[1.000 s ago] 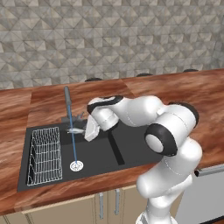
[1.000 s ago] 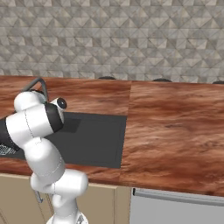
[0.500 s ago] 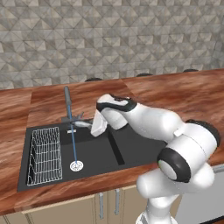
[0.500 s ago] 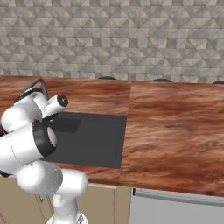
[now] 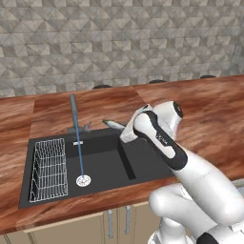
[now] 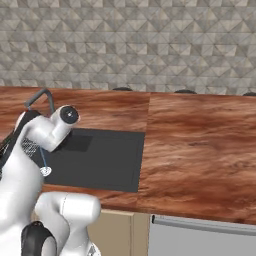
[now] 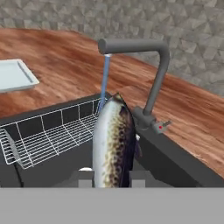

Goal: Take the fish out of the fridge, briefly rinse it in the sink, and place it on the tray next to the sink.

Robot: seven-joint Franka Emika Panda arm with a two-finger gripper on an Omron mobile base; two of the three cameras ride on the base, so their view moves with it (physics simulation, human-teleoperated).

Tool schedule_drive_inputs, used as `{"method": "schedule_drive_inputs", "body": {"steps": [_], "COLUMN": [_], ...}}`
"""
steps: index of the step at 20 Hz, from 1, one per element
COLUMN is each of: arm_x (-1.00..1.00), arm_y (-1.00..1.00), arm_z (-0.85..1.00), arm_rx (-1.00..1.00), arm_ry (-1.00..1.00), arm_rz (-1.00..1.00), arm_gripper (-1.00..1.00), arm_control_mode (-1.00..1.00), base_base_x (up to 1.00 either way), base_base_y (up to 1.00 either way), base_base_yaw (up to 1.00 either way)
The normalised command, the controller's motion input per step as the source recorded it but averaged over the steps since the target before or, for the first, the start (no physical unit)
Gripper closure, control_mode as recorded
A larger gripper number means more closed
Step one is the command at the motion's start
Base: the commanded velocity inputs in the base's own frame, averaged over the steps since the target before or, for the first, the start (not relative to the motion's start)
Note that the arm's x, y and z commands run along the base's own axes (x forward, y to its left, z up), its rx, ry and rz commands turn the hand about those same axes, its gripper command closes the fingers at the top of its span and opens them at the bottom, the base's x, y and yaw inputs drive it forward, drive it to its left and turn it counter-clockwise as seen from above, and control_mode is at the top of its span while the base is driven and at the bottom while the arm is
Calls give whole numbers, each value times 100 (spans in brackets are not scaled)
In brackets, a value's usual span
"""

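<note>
Speckled grey fish [image 7: 113, 142] sits clamped in your gripper [image 7: 111, 177], lifted over the sink [image 5: 102, 164] beside the running faucet [image 7: 144, 65].

You hold the fish lengthwise between narrow jaws, its head pointing ahead toward the water stream [image 7: 105, 78], which falls just beyond its nose onto the basin with the rack [image 7: 48, 135]. Judging by that, the rinse looks done or nearly so; carry on to the tray [image 7: 15, 74], which lies on the counter [image 7: 65, 61] ahead and left of the gripper, past the rack. Keep the grip firm, since wet skin may slip, clear the sink edge and faucet, then lower flat inside the rim before you let go.
</note>
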Motion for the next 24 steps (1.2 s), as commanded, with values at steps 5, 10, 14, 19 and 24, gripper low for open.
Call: {"method": "schedule_drive_inputs", "body": {"steps": [5,10,14,19,24], "arm_x": [-89,-75,-55,-8,-18], "arm_y": [-91,-61,-32,-29,-33], "arm_z": [98,35,-6,40,50], "arm_rx": [-15,-31,-35,-14,7], "arm_ry": [15,28,39,46,4], "arm_rz": [-35,-36,-35,-28,-5], "arm_gripper": [100,100,100,100,100], "arm_control_mode": [-100,-100,-100,-100,-100], "base_base_x": [0,0,0,0,0], "base_base_y": [0,0,0,0,0], "base_base_yaw": [0,0,0,0,0]}}
